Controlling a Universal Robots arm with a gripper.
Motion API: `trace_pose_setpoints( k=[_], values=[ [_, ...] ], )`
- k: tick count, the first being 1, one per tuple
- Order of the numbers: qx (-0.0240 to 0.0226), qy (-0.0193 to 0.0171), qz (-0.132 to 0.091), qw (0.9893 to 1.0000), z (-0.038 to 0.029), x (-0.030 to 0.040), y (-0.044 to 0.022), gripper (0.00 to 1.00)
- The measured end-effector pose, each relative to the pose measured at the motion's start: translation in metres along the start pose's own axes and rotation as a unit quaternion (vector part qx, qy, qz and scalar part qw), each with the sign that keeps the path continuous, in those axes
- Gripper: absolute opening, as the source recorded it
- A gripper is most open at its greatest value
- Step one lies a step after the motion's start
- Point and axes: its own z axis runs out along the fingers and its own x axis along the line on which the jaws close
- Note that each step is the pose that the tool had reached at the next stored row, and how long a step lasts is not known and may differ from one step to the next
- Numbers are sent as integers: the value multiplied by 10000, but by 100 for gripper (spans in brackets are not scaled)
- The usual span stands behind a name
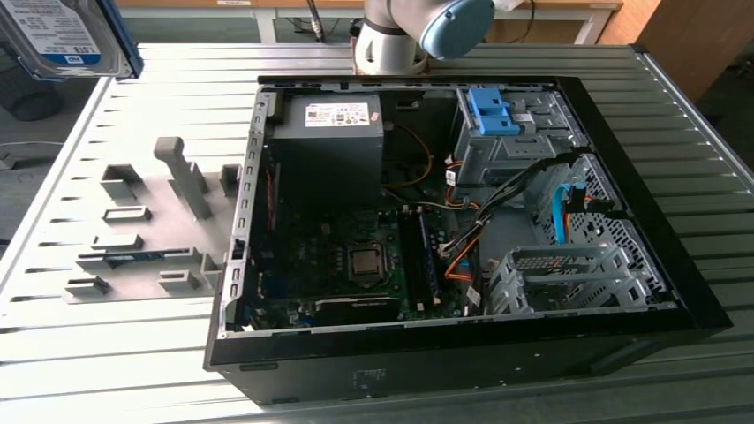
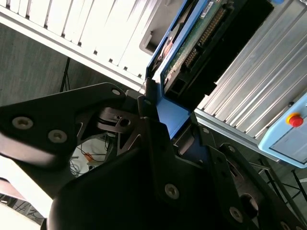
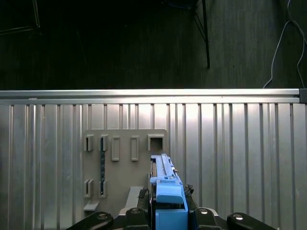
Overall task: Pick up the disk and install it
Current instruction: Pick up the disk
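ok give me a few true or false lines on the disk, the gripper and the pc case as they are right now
1. The gripper is shut on the disk, gripping it at its blue frame. True.
2. The disk is seated inside the computer case. False: it is held in the air outside the case, and the first wrist view looks past it down at the grey fixture plate.
3. The case is open, with the motherboard in view. True.
4. The blue bracket lies on the fixture plate. False: it sits on a drive cage inside the case.
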Motion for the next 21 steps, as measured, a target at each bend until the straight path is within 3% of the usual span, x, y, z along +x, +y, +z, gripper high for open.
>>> trace_pose_setpoints(
  k=[11,21],
  values=[
    [0,0,0,10000,-1,-1,-66,37],
    [0,0,0,10000,-4,-4,-173,37]
  ],
)
